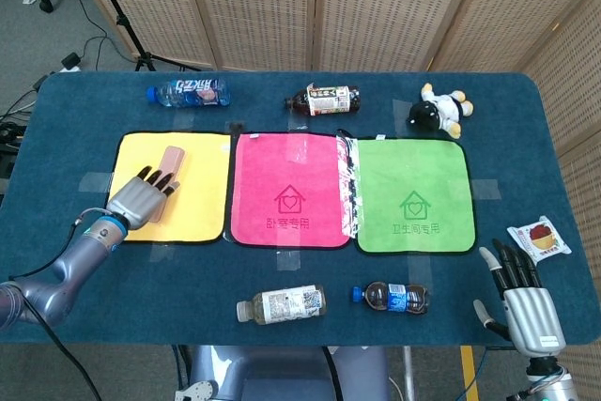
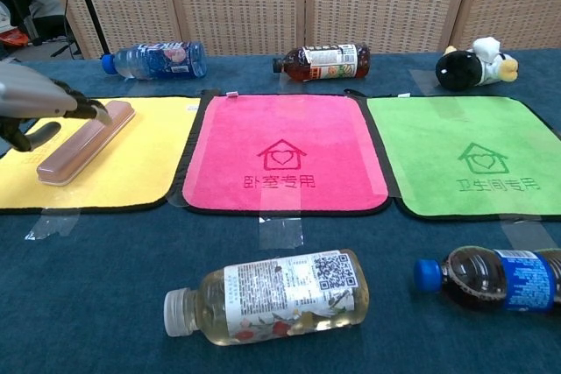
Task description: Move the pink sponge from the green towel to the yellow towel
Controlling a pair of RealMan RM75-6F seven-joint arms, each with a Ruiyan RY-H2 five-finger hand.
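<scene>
A long, flat pink sponge (image 2: 83, 141) lies on the yellow towel (image 1: 202, 196), which is taped near the left edge of the table (image 1: 84, 110). The sponge runs at a slant, one end toward the towel's far edge, the other toward its near edge. It looks light, hard and rigid, so it probably slides easily on cloth and stays stiff if lifted by one end. Gripping it across its narrow width near the middle seems the safest hold.

The left hand (image 1: 141, 200) reaches in low from the table's left side, palm down. Its fingertips (image 2: 95, 109) rest on or just over the sponge's far end. The fingers are stretched out and a little apart, not wrapped around the sponge, so this looks like a press or a push, not a grip.

The right hand (image 1: 521, 302) waits at the table's near right corner, fingers straight, spread and holding nothing.

The green towel (image 1: 413, 196) lies bare toward the right edge, with a pink towel (image 1: 291, 190) between the two.
</scene>
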